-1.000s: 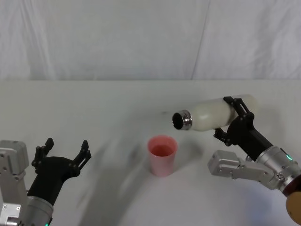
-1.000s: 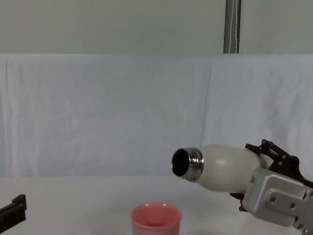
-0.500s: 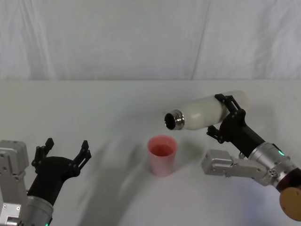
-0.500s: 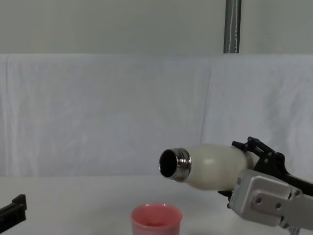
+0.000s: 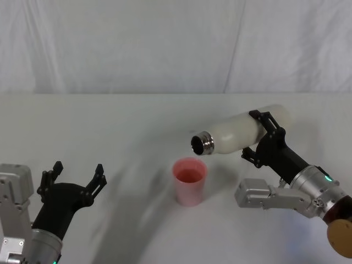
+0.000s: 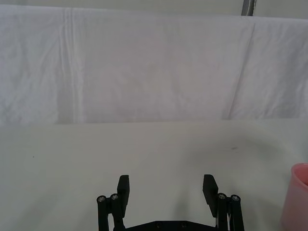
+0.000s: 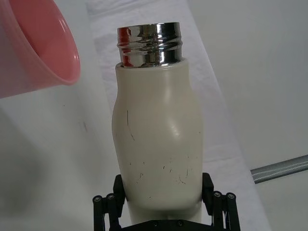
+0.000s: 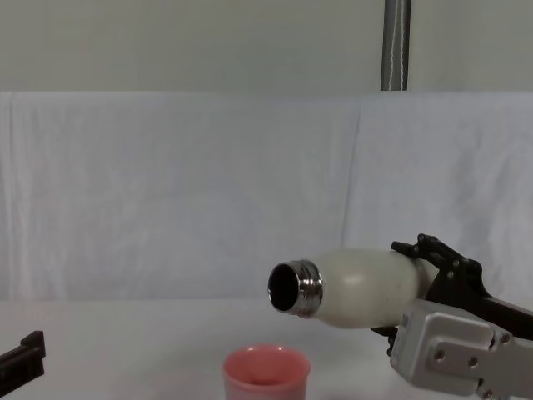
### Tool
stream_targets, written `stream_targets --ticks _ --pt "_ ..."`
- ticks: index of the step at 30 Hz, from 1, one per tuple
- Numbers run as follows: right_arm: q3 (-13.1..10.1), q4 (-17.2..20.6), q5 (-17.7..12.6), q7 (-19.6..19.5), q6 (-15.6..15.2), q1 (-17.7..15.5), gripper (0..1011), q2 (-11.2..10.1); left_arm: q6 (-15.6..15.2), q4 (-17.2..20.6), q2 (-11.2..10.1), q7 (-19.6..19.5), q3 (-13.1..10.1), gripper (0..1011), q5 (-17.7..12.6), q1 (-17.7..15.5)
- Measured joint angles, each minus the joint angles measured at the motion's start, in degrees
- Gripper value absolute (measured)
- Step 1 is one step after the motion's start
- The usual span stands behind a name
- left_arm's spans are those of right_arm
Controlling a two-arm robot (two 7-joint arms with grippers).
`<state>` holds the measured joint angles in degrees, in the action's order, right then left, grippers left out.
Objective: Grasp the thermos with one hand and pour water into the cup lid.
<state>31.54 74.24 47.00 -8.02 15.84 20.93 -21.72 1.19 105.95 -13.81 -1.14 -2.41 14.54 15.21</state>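
My right gripper (image 5: 265, 136) is shut on the cream-white thermos (image 5: 237, 133), holding it tipped almost flat in the air. Its open steel neck (image 5: 202, 144) points left and slightly down, just above and right of the pink cup lid (image 5: 190, 181). The cup lid stands upright on the table. From the chest, the thermos (image 8: 358, 287) hangs above the cup lid (image 8: 266, 374). The right wrist view looks along the thermos (image 7: 156, 139) toward the cup lid (image 7: 33, 48). My left gripper (image 5: 74, 177) rests open at the near left, and its fingers (image 6: 123, 188) hold nothing.
The white table (image 5: 110, 126) runs back to a draped white cloth (image 5: 165, 44). A metal pole (image 8: 395, 46) stands behind the cloth at the right.
The right gripper has carried the thermos left and tipped its neck lower, bringing the mouth closer over the cup lid. The left arm has stayed still.
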Motion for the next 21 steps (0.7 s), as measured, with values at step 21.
stream_targets --ticks 21 --pt "1.3 -0.4 2.4 -2.3 -0.8 0.5 964 -1.0 0.0 0.0 0.0 0.0 0.0 1001 0.0 0.0"
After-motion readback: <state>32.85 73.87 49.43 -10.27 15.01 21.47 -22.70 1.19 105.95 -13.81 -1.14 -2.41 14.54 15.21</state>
